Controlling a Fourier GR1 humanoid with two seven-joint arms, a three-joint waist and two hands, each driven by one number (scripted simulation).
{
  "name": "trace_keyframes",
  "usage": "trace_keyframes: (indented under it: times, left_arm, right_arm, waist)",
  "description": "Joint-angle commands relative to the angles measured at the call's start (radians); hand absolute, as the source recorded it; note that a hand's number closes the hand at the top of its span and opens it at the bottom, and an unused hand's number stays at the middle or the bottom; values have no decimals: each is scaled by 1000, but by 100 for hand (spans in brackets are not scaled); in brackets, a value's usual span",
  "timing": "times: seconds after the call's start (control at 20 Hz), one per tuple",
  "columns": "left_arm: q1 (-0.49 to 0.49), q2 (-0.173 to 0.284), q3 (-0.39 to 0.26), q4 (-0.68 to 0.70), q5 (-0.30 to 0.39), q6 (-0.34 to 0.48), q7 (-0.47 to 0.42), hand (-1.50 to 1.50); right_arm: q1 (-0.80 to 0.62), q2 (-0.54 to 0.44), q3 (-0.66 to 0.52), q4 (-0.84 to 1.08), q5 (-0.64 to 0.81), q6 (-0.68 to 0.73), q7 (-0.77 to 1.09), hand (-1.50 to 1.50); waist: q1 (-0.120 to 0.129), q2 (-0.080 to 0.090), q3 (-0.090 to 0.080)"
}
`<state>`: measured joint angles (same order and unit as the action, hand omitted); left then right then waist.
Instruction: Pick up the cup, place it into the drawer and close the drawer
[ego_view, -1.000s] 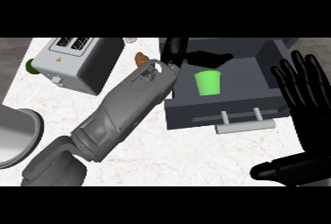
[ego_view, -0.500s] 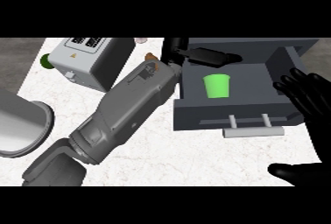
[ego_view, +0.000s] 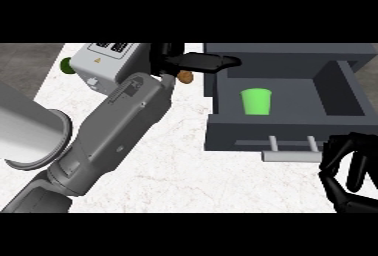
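The green cup (ego_view: 256, 101) stands upright inside the open grey drawer (ego_view: 284, 135); the left hand (ego_view: 193, 61) hovers open above the drawer's back-left corner; the right hand (ego_view: 351, 167), fingers curled and empty, sits just beside the drawer's handle (ego_view: 291, 155).

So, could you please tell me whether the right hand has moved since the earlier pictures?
Yes. The right hand has dropped from beside the drawer to just right of its handle.

A grey boxy forearm ends in the glossy black left hand (ego_view: 193, 61); the right hand (ego_view: 353, 172) is glossy black too.
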<state>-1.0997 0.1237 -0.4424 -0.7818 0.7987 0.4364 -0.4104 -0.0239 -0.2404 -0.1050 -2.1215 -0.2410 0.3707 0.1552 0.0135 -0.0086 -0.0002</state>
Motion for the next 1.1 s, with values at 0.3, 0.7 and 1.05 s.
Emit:
trace_keyframes:
  times: [0.3,0.7,1.05]
  left_arm:
    - [356,250,29,-434,20,-11,130,-150]
    - [630,369,113,-635,58,-113,105,-150]
    - [718,407,172,-616,62,-215,54,-150]
  right_arm:
    - [2,-19,80,17,216,-3,33,150]
    - [-53,-55,159,149,484,-9,-92,150]
    - [-39,-102,336,329,853,-108,-295,150]
  waist:
    - [19,0,0]
    - [16,5,0]
    - [3,12,1]
